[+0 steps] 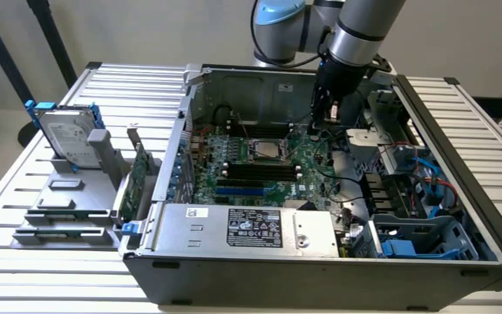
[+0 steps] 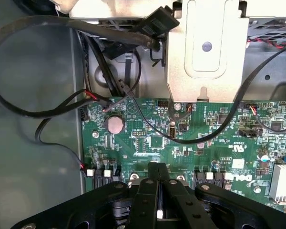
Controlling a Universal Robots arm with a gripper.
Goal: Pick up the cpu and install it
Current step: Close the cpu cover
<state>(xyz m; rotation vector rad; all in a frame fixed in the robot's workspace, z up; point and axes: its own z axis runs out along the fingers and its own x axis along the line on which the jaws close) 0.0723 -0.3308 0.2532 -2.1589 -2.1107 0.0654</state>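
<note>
An open computer case [image 1: 460, 163] lies on the slatted table with its green motherboard [image 1: 260, 176] exposed. Near the board's middle sits the square black-framed socket [image 1: 267, 150], and a flat silver-grey square inside it looks like the cpu [image 1: 268, 152]. My gripper [image 1: 328, 127] hangs inside the case over the board's far corner, towards the exterior view's right of the socket and apart from it. In the wrist view the black fingers [image 2: 150, 174] press together with nothing between them, and the gripper [image 2: 157, 168] hovers above the board's edge [image 2: 181, 143] near black cables.
A silver hard drive with blue brackets [image 1: 68, 140] stands upright in a grey holder at the exterior view's left. An expansion card [image 1: 133, 180] stands beside the case. The power supply [image 1: 251, 229] fills the near side. Loose cables [image 2: 38, 112], a metal bracket [image 2: 205, 47] and a heatsink [image 2: 283, 181] surround the gripper.
</note>
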